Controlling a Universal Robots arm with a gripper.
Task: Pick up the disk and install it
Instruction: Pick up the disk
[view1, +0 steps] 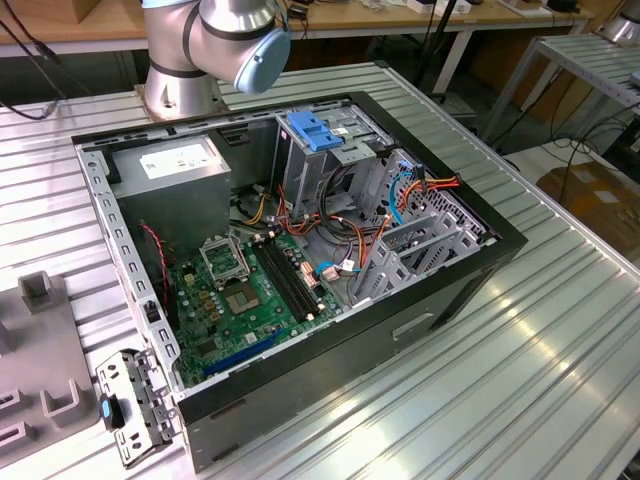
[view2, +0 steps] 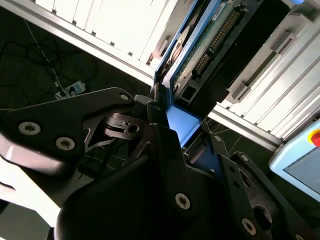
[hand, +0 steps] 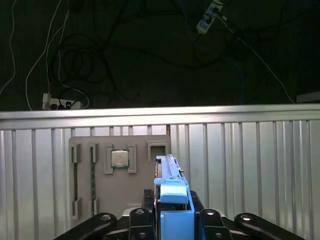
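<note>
Hand (hand: 172, 224) clamped on the disk (hand: 170, 172). In the first wrist view its dark fingers (hand: 206, 218) press against both faces of the drive. The drive is held edge-on, with a blue side rail (hand: 175, 200) toward the camera. Beyond the disk a grey fixture plate (hand: 120, 197) lies on the ribbed aluminium worktop (hand: 250, 170). A processor chip (hand: 118, 159) sits in one recess of the plate, and a green memory stick (hand: 92, 174) stands in a narrow slot near it. Cannot tell whether the disk touches the plate. Past the worktop edge is dark floor with loose cables and a white power strip (hand: 60, 105). In the second wrist view the hand (view2: 175, 122) grips the same blue-railed edge, and the disk's green circuit board (view2: 210, 40) faces the camera. A pale-blue box with a red button (view2: 314, 136) is nearby. In the exterior view an open computer case (view1: 330, 365) lies mid-worktop. Inside it are a grey power supply (view1: 180, 195) at 10 o'clock and a metal drive cage (view1: 305, 175) topped by a blue bracket (view1: 312, 130) at 12 o'clock. The motherboard (view1: 240, 300) is at 7 o'clock, and orange and blue cables (view1: 400, 200) are at 2 o'clock. The arm (view1: 235, 40) stands at 11 o'clock of the case.
</note>
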